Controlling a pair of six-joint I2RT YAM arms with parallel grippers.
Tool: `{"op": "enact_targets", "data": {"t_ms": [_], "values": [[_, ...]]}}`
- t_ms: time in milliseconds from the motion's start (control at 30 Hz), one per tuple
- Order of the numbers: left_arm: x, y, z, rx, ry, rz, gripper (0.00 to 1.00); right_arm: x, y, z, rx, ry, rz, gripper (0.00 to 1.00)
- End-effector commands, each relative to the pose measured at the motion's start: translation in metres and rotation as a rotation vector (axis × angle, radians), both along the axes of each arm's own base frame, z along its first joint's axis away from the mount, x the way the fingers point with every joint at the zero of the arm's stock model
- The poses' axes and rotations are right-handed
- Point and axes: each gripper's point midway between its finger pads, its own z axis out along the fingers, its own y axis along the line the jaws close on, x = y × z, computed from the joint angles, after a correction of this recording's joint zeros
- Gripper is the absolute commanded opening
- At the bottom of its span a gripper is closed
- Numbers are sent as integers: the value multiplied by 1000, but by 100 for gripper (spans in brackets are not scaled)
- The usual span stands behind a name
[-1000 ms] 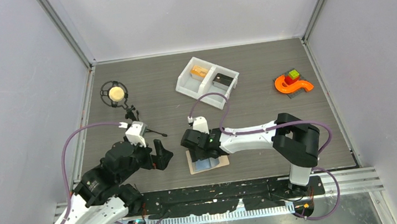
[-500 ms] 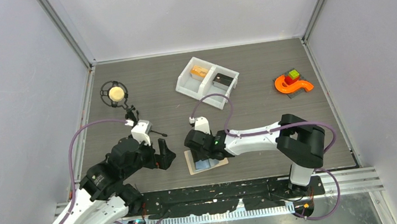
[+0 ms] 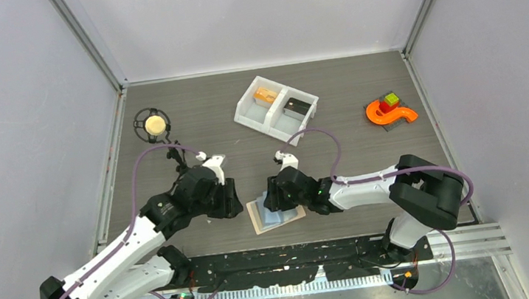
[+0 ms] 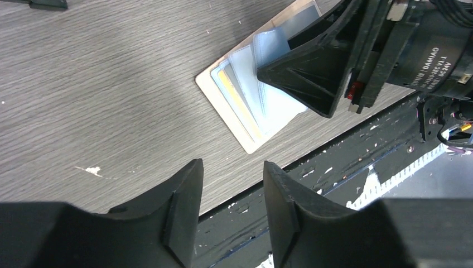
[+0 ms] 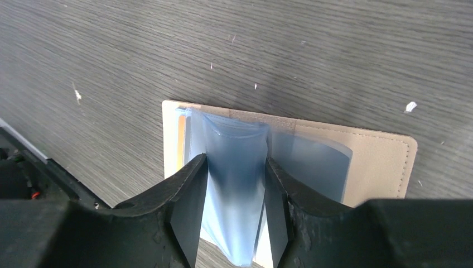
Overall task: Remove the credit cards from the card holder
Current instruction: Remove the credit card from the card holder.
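Note:
The card holder (image 3: pixel 277 215) lies open near the table's front edge, beige with light blue sleeves (image 4: pixel 262 95). An orange card edge (image 4: pixel 239 103) shows along its left side, also visible in the right wrist view as an orange strip (image 5: pixel 180 137). My right gripper (image 3: pixel 280 197) is down on the card holder (image 5: pixel 362 162), its jaws closed in on one blue sleeve (image 5: pixel 234 167) that fills the gap (image 5: pixel 235 162) and bows up. My left gripper (image 3: pixel 231 200) hovers just left of the holder. Its jaws (image 4: pixel 232 167) stand apart with nothing between them.
A white two-compartment bin (image 3: pixel 251 111) at the back holds an orange-tan card (image 3: pixel 265 94) and a dark card (image 3: pixel 296 106). A black ring stand with a yellow ball (image 3: pixel 153 124) is far left, an orange toy (image 3: pixel 390 112) far right. The black front rail (image 4: pixel 346 162) runs close by.
My left arm has swung right toward the card holder and its jaws have narrowed. My right gripper has stayed at the holder and closed in on the blue sleeve.

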Motion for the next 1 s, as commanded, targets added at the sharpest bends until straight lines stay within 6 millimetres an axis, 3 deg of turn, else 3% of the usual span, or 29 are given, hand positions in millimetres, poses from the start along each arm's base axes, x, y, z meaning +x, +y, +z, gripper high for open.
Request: {"op": "enact_targets", "data": {"t_ms": [0,200,267,333,400,633,967], "values": [[19,-20,15,-72,-28,23,42,4,10,18,151,-15,24,47],[29,-33,-2,-39,25,24,35,7,5,16,174,-14,22,43],[31,-30,-7,-12,33,39,33,9,0,14,138,-19,14,47],[33,-28,-7,-7,23,57,32,10,-4,16,101,-26,11,60],[33,-28,-2,-28,1,57,34,11,-7,18,69,-41,2,66],[33,-13,12,-49,-87,94,43,7,-9,17,-135,-73,-1,73],[25,-5,5,-59,-85,101,46,-3,-3,7,-296,-75,-12,80]]}}
